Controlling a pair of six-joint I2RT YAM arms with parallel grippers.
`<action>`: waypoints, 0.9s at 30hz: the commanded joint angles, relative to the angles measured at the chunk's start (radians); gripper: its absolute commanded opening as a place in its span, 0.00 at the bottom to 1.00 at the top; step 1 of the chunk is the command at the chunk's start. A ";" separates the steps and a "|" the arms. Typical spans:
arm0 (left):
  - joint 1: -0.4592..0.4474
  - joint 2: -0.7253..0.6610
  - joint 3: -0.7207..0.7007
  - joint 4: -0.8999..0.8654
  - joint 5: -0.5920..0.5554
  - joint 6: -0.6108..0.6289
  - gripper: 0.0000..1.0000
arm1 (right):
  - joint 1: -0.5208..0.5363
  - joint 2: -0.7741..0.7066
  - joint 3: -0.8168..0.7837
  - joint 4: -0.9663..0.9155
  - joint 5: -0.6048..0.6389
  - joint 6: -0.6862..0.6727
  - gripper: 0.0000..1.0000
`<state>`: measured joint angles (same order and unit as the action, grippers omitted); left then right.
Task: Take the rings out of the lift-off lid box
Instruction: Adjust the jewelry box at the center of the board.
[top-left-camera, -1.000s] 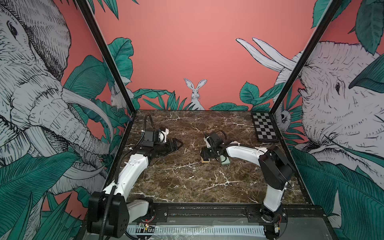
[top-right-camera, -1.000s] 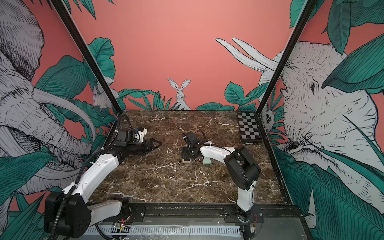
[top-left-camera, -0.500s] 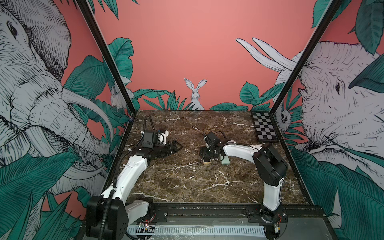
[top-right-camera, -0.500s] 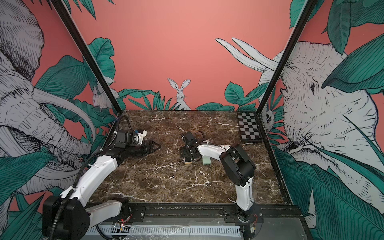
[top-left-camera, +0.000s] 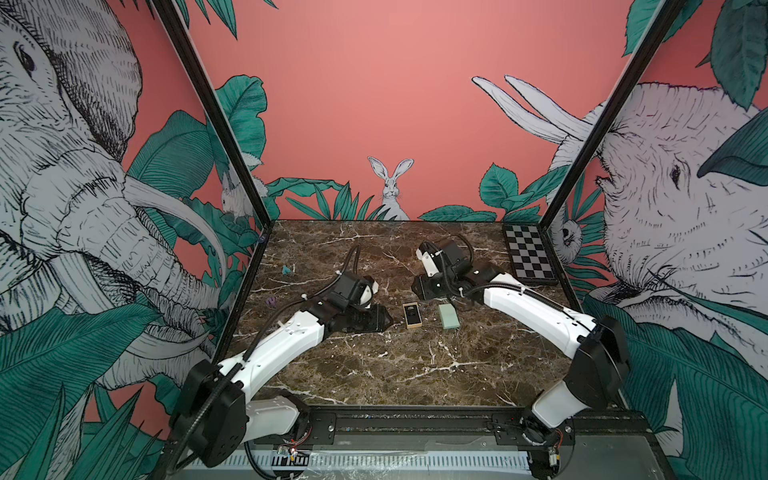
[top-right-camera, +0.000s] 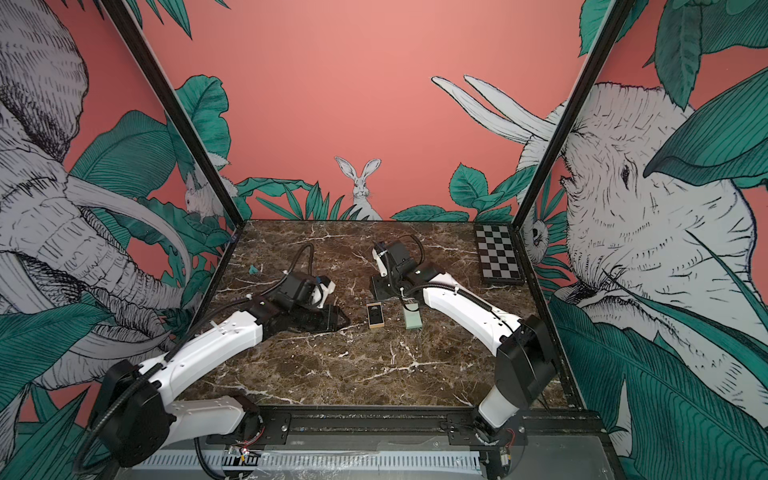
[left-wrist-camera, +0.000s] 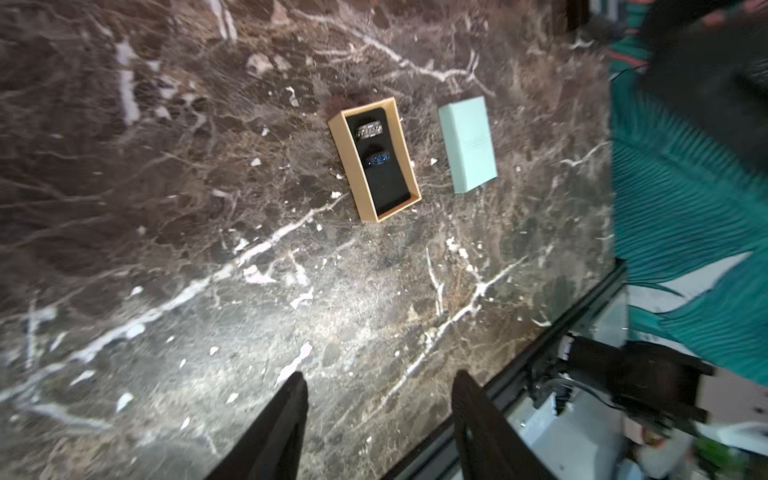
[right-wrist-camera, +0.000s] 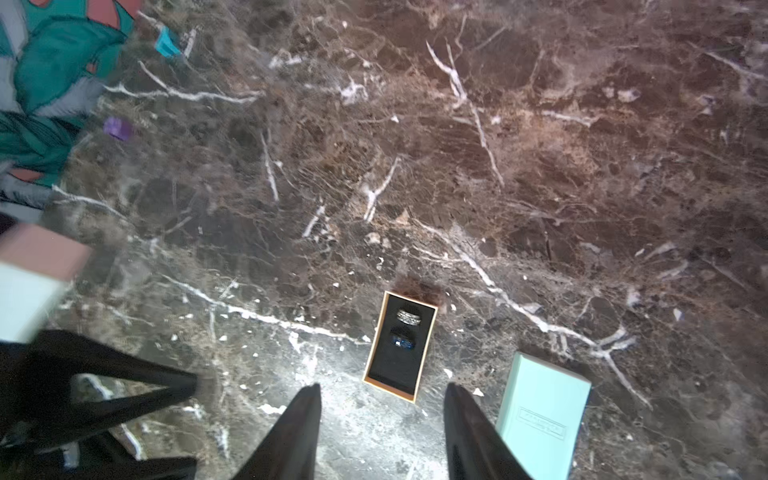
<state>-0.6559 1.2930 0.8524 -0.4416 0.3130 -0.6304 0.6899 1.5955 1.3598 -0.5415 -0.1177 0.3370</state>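
You have the lid (left-wrist-camera: 467, 143) off, lying beside the box base (left-wrist-camera: 350, 170). What look like two rings (left-wrist-camera: 370, 130) sit inside, not yet lifted. Your left gripper (left-wrist-camera: 379, 376) and right gripper (right-wrist-camera: 382, 387) gape, empty.

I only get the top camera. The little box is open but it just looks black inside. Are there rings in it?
Observer: Yes, two. The left wrist view shows a silvery ring and a dark ring with blue glints, sitting in the box.
Operator: Is something written on the green lid?
Observer: In the right wrist view, the lid carries a small framed label, too blurred to read.
Operator: Is the left claw open?
Observer: Yes. Its wrist view shows the left gripper open and empty, short of the box.
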 joint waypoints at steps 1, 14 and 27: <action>-0.066 0.077 0.052 0.077 -0.154 -0.085 0.53 | -0.043 0.039 -0.010 -0.074 -0.104 -0.178 0.38; -0.113 0.383 0.196 0.173 -0.220 -0.163 0.41 | -0.106 0.139 -0.098 0.087 -0.319 -0.235 0.36; -0.124 0.491 0.223 0.174 -0.215 -0.176 0.33 | -0.104 0.201 -0.105 0.125 -0.349 -0.256 0.37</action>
<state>-0.7731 1.7962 1.0645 -0.2573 0.1143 -0.7940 0.5808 1.7790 1.2606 -0.4465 -0.4416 0.0971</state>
